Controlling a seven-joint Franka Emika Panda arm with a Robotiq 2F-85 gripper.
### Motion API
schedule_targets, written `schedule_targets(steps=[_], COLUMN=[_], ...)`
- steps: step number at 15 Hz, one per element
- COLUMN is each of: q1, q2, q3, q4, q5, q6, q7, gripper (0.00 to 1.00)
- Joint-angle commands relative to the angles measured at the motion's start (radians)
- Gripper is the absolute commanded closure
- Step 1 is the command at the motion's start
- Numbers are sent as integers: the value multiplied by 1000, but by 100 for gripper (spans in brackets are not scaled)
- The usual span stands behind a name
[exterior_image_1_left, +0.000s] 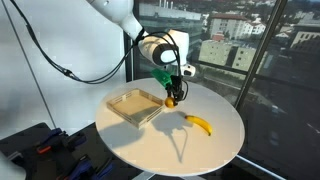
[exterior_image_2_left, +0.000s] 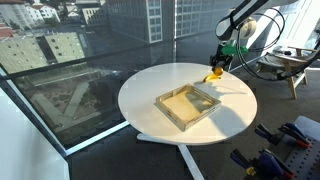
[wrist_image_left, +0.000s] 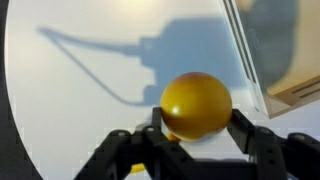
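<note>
One round yellow-orange ball (wrist_image_left: 196, 105) is what my gripper (wrist_image_left: 198, 128) has clamped right now. My fingers (wrist_image_left: 245, 135) press on it at roughly 3 and 9 o'clock, and it hangs over the white table (wrist_image_left: 80, 110), looking clear of the surface going by the shadow. In an exterior view the wooden tray (exterior_image_1_left: 146, 114) sits at about 9 o'clock from the ball, just beside it, and a banana (exterior_image_1_left: 200, 124) lies on the table near 4 o'clock. Tip for a hold like this, imo: round and smooth means it can squirt out. I'd go for an even squeeze across the widest part, wrist level, nothing jerky, and no bumping that tray rim since it's close. Stuff I can't sort out: whether it's real fruit or a toy, though there's plenty of air under it. The wrist view also chops off most of the tray at the right edge. In an exterior view the ball (exterior_image_2_left: 215, 74) is only a yellow speck, and I can pick the banana out just below and left of it.
</note>
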Motion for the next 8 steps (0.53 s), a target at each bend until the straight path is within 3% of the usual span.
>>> schedule_targets(steps=[1,2,3,8], q1=[2,3,3,4], q2=[-63,-67,-21,-33], q3=[7,7,3,3], q4=[-67,-71,-24,-40], q5=[5,6,0,0], q6=[9,5,-2,-2], q7=[-12,-10,-1,-1], gripper=[57,57,32,32])
